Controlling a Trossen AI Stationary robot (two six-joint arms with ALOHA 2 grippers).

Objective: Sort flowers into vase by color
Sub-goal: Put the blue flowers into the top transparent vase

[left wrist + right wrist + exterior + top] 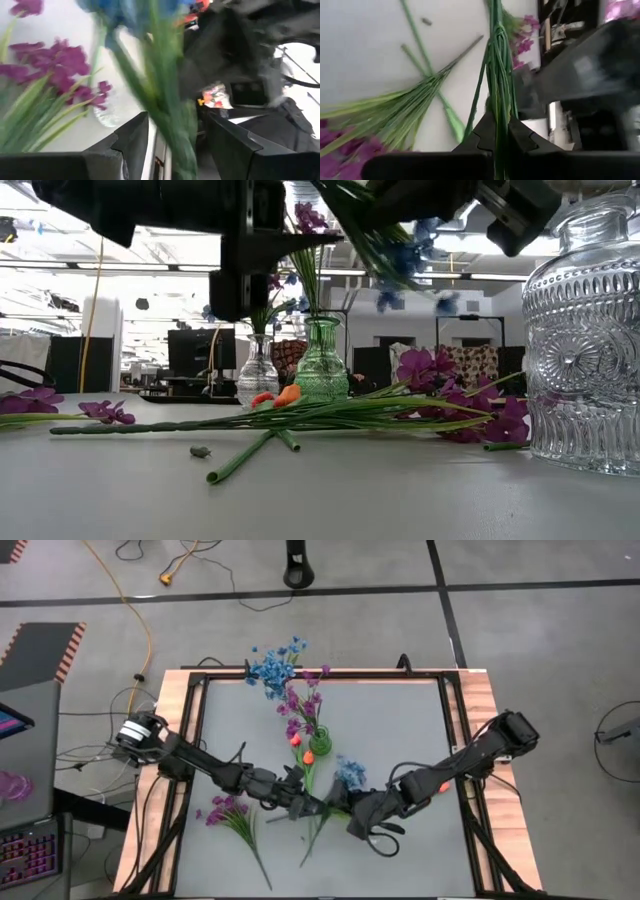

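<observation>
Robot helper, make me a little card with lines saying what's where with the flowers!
right gripper: shut on blue sprig's stem, above the table
left gripper: open, fingers either side of the same sprig
green vase: upright, mid-table
clear vase: holds blue flowers
purple sprig: lying on table, near left arm

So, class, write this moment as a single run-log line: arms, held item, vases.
right gripper: shut on blue sprig stem, lifted | left gripper: open around same stem | green vase: holds purple flowers | purple sprig: on table
</observation>
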